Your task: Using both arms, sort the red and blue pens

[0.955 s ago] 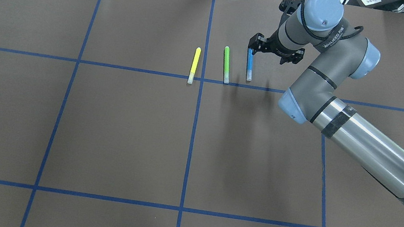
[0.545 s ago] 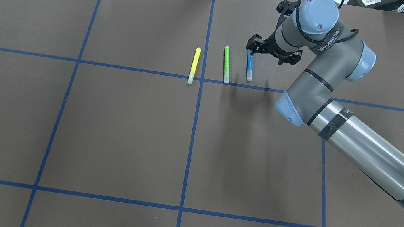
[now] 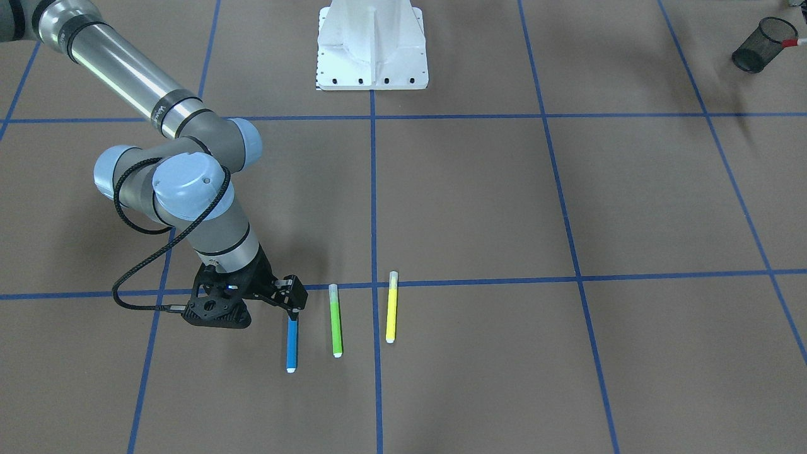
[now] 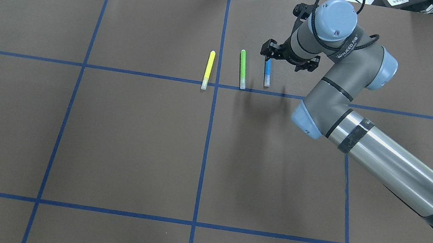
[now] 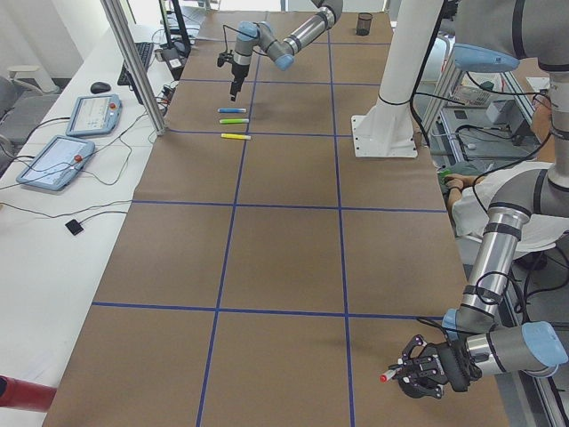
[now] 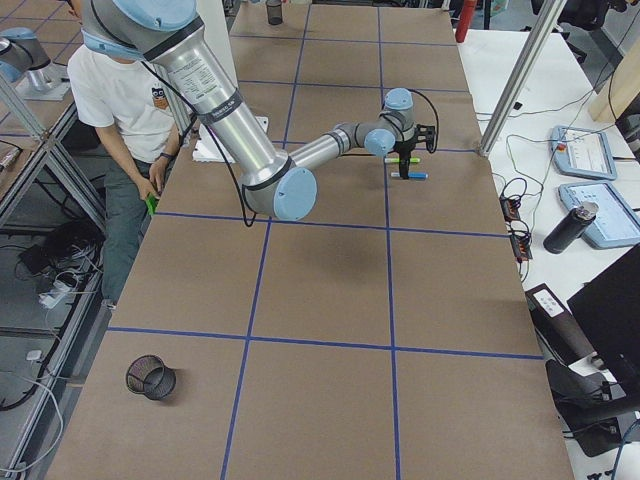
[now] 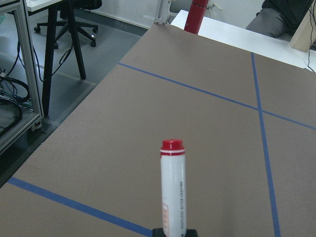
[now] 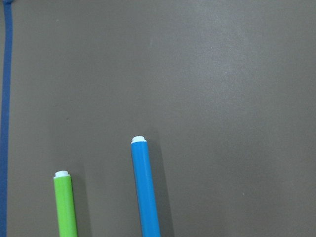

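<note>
Over the near left end of the table, the left end effector is clamped on the red-capped marker. A broad stretch of table lies beyond. Farther off, the right end effector covers the far end of the blue marker, with the green marker just beside. Its jaws stand wide open.

A white marker (red cap, red print) juts from the left pincer.
</note>
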You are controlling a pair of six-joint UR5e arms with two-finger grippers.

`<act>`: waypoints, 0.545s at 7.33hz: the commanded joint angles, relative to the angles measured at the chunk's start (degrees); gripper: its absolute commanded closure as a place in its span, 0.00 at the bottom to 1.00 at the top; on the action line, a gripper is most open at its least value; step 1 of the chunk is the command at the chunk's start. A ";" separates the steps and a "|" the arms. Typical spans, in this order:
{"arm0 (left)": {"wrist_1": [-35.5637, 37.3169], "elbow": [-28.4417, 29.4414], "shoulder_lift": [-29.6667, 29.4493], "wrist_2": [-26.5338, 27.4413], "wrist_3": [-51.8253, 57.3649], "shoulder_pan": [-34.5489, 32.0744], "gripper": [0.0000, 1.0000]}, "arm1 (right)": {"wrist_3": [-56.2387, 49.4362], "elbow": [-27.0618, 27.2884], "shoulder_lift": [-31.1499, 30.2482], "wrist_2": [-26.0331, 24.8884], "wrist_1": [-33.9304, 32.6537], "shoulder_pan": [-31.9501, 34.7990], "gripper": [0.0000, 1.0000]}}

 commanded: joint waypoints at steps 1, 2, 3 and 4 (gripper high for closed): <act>0.23 0.00 0.14 1.36 0.00 -0.24 1.00 | 1.75 0.00 0.42 -1.66 0.09 -1.13 0.01; 1.89 0.00 0.14 1.54 0.00 -0.33 1.00 | 2.28 0.00 0.59 -1.93 0.10 -1.57 0.01; 3.64 -0.09 0.14 3.54 0.00 -0.33 1.00 | 2.46 0.00 0.68 -2.54 0.10 -1.84 0.01; 4.01 -0.35 0.14 3.73 0.00 -0.33 1.00 | 3.16 0.00 0.68 -2.98 0.18 -2.19 0.01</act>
